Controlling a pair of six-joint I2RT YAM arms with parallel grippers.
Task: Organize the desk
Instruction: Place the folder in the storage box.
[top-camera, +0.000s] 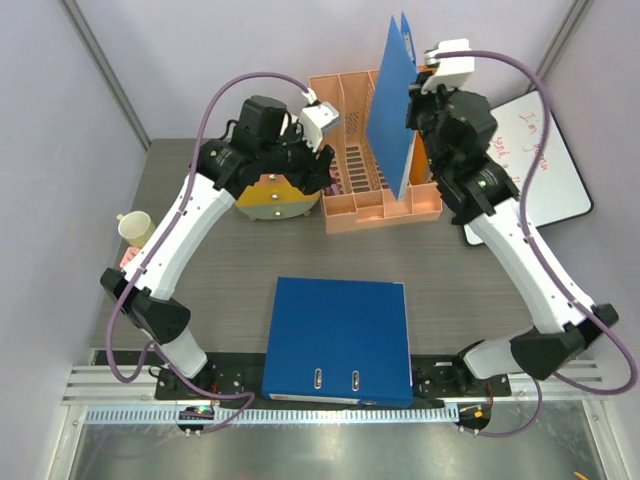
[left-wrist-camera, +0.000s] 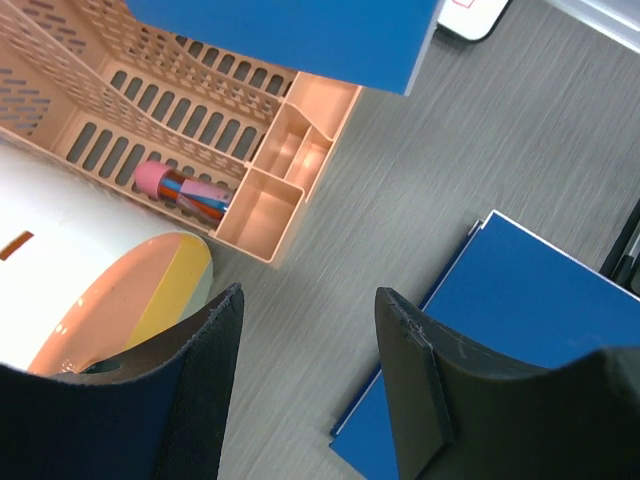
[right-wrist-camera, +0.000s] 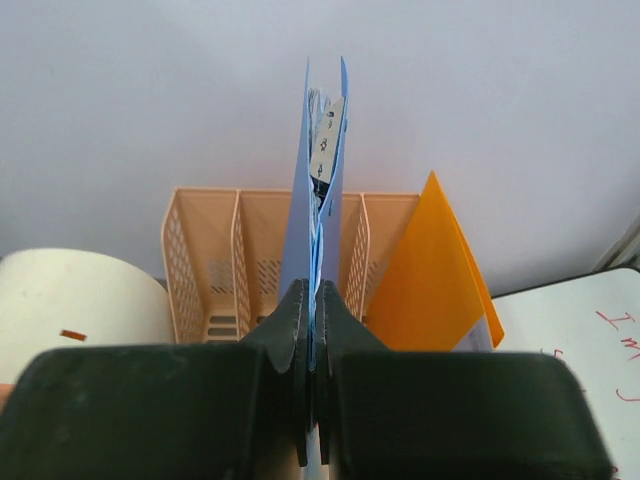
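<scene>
The desk (top-camera: 500, 300) is a dark grey wood-grain tabletop. My right gripper (right-wrist-camera: 315, 300) is shut on a thin blue folder (top-camera: 392, 105) and holds it upright over the peach file organizer (top-camera: 352, 215), above its right-hand slots. The folder also shows edge-on in the right wrist view (right-wrist-camera: 322, 160), and its lower edge shows in the left wrist view (left-wrist-camera: 300, 35). An orange folder (right-wrist-camera: 430, 280) stands in the organizer's right slot. My left gripper (left-wrist-camera: 305, 330) is open and empty, above the desk just left of the organizer. A thick blue binder (top-camera: 340, 340) lies flat at the front centre.
A white and yellow round object (top-camera: 272, 195) lies under the left gripper. A whiteboard (top-camera: 535, 150) with red writing lies at the right. A cream cup (top-camera: 135, 230) stands at the left edge. Pens (left-wrist-camera: 190, 190) lie in one of the organizer's slotted compartments.
</scene>
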